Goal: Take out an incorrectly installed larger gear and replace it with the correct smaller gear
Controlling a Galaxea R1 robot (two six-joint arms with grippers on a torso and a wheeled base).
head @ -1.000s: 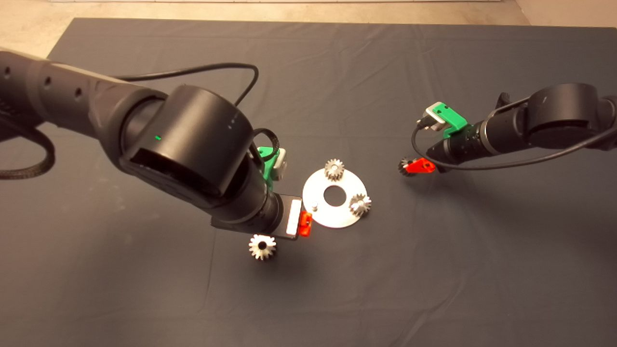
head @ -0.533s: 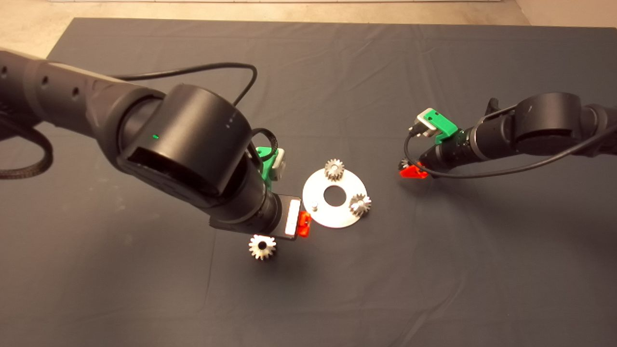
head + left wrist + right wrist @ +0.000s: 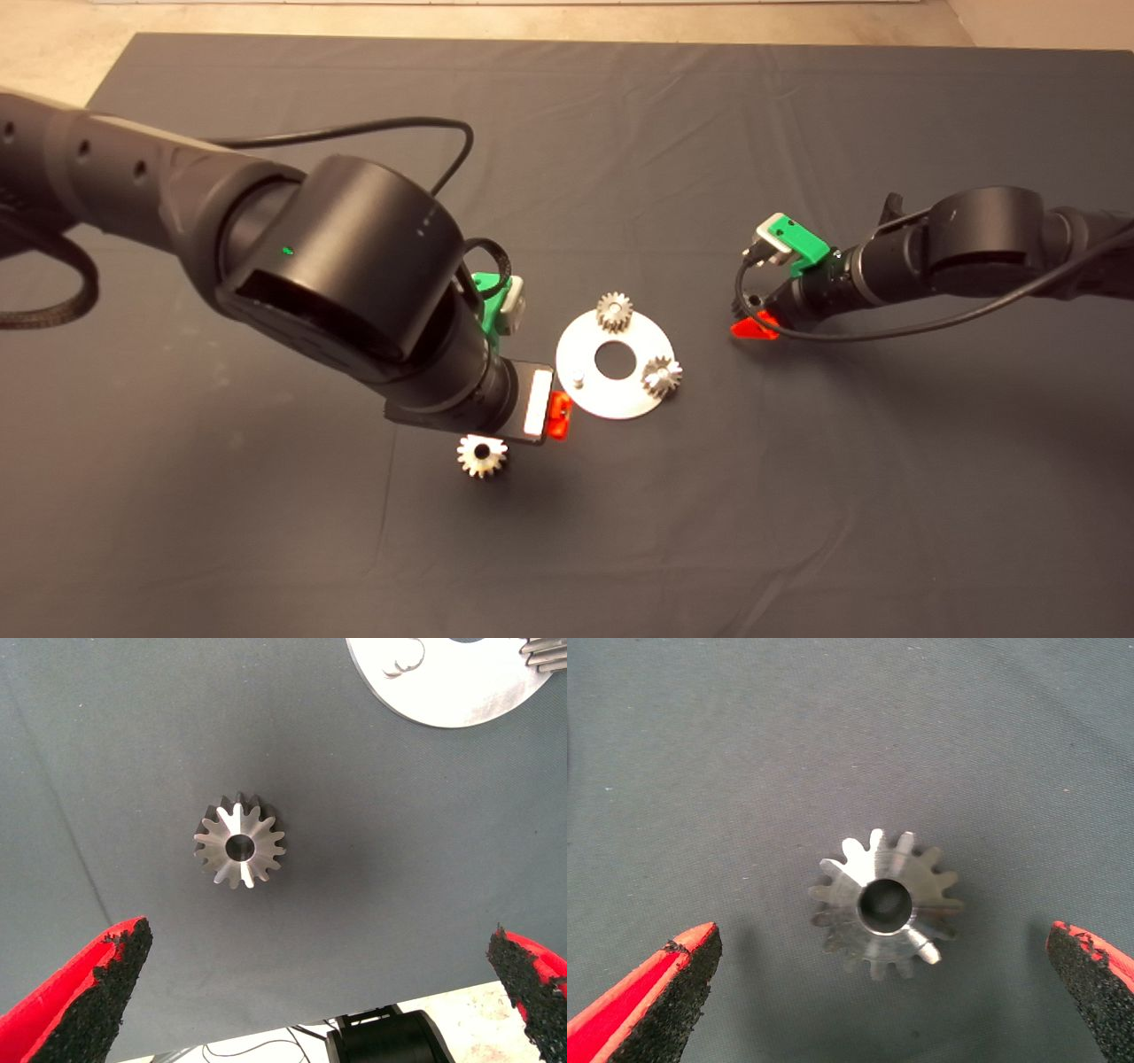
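- Right tool (image 3: 877, 992), fingers spread, hovers over the small silver metal gear (image 3: 884, 902): hard, dense, probably slippery; pinch across opposite teeth.
- Left tool (image 3: 319, 992), spread, hangs above the bright silver-white larger gear (image 3: 239, 847) on the desk.

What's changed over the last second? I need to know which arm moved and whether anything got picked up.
Only the right arm moved: the right gripper came down over the smaller gear, which now lies between its open fingers, not yet gripped. Nothing was picked up or released. The left gripper kept its place, open above the larger gear on the mat. The plate and its two gears are unchanged.
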